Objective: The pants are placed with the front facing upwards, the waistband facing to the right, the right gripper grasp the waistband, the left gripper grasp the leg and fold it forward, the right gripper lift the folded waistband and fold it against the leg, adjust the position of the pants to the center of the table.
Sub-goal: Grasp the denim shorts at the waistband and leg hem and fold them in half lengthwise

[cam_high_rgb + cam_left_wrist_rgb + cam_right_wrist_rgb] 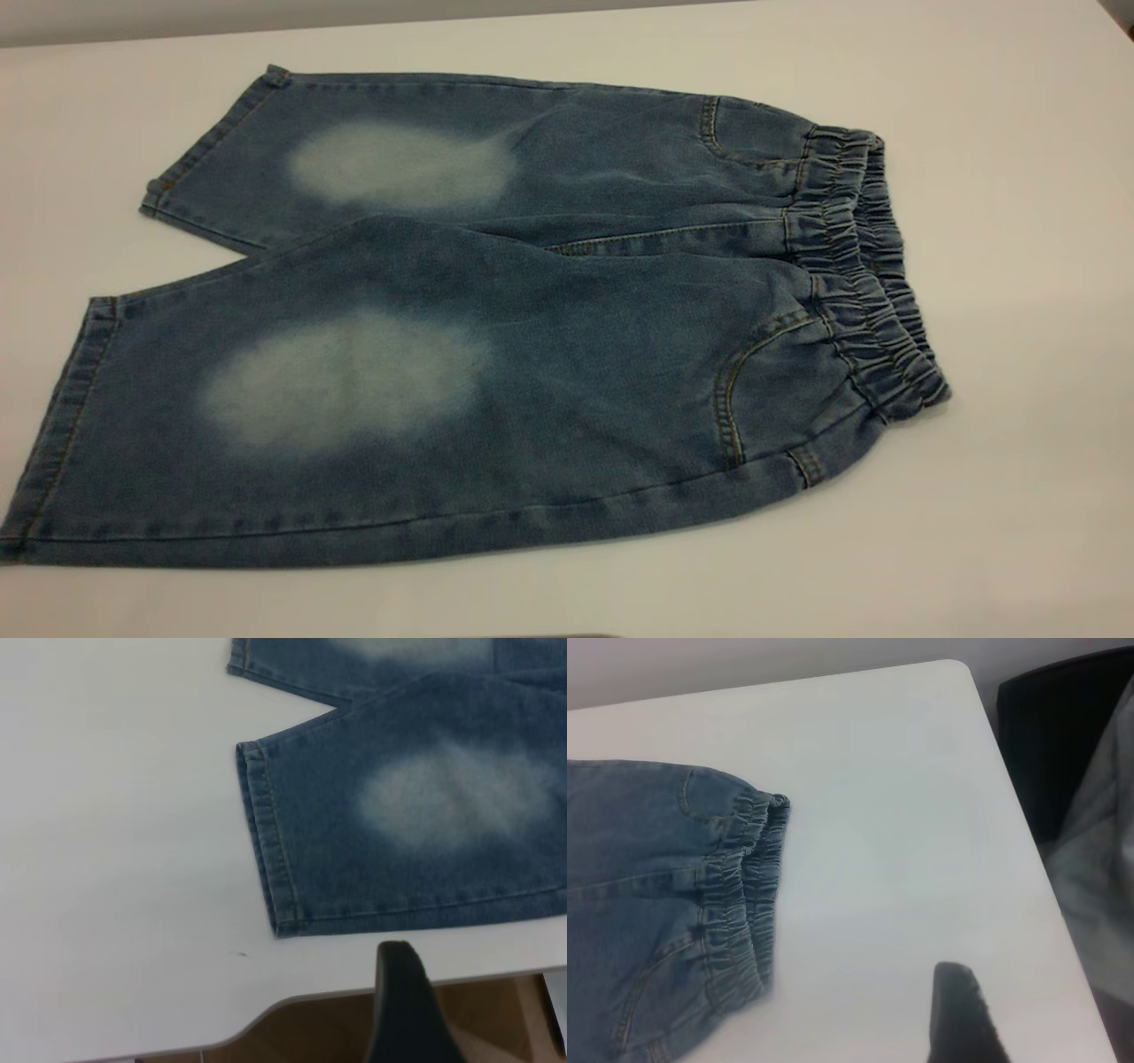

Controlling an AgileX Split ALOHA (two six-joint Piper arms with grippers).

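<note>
The pants lie flat and unfolded on the table, front up — both faded knee patches showing, legs running out toward nine o'clock in the exterior view, the waistband bunched at three o'clock. Neither arm appears in that view. On the left wrist camera, one dark finger of the left gripper hangs over the table edge, near the leg hem and clear of it; on the right, one finger of the right gripper hovers above bare table, apart from the waistband. Spread or pressed together — cannot tell for either.
</note>
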